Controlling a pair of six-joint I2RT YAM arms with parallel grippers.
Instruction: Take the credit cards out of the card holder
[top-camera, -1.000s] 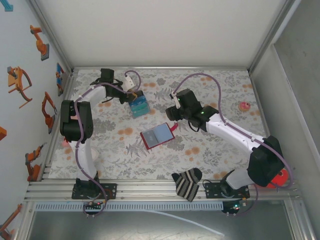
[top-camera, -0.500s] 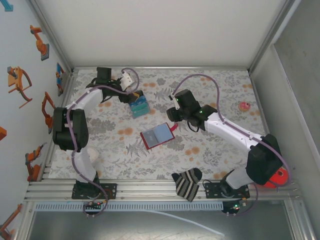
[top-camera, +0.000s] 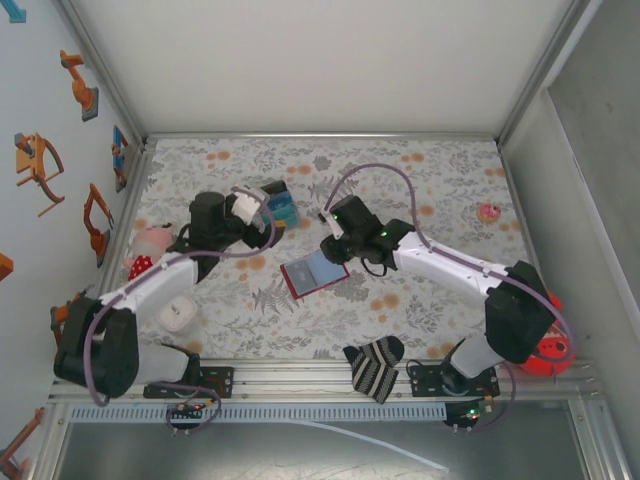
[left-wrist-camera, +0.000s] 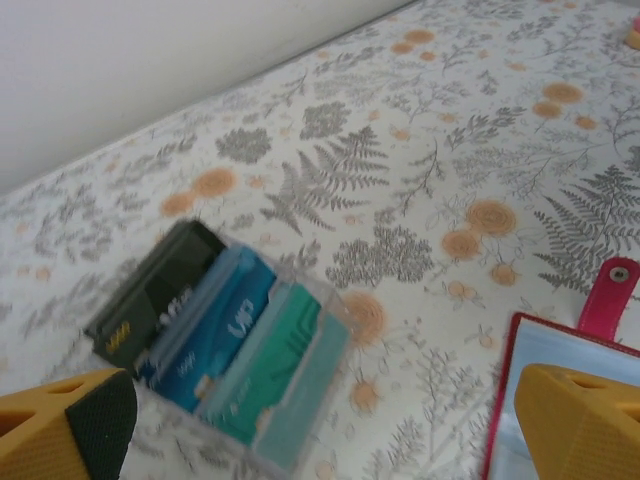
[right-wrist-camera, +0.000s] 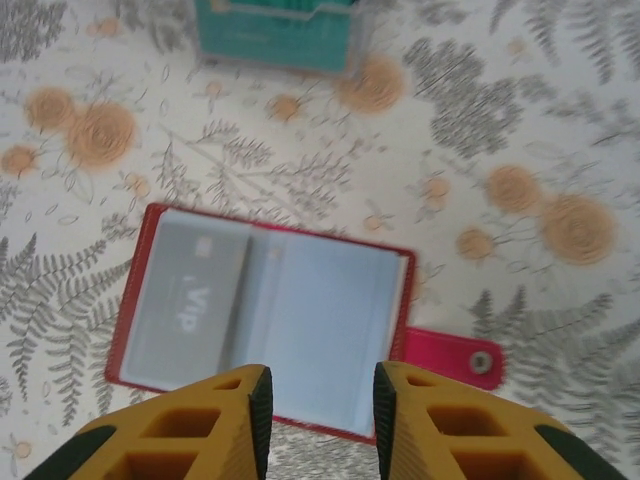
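Note:
The red card holder (top-camera: 313, 273) lies open on the floral table, its closing tab (right-wrist-camera: 450, 355) pointing right. A grey-blue credit card marked VIP (right-wrist-camera: 190, 300) sits in its left pocket. My right gripper (right-wrist-camera: 320, 405) hovers well above the holder's far right part, jaws narrowly open with nothing between them. A clear box (left-wrist-camera: 225, 340) holds a black, a blue and a teal card standing on edge. My left gripper (left-wrist-camera: 320, 405) is wide open and empty just short of that box (top-camera: 281, 208), with the holder's corner (left-wrist-camera: 560, 350) to its right.
A striped sock (top-camera: 375, 366) lies at the near edge between the arm bases. A small pink item (top-camera: 489, 212) rests far right. A pink red-spotted thing (top-camera: 148, 245) and a white object (top-camera: 178, 314) lie on the left side.
The left arm swung back to the near left, its gripper opened wide and now faces the card box from the left. The right gripper shifted left over the holder and narrowed its jaws.

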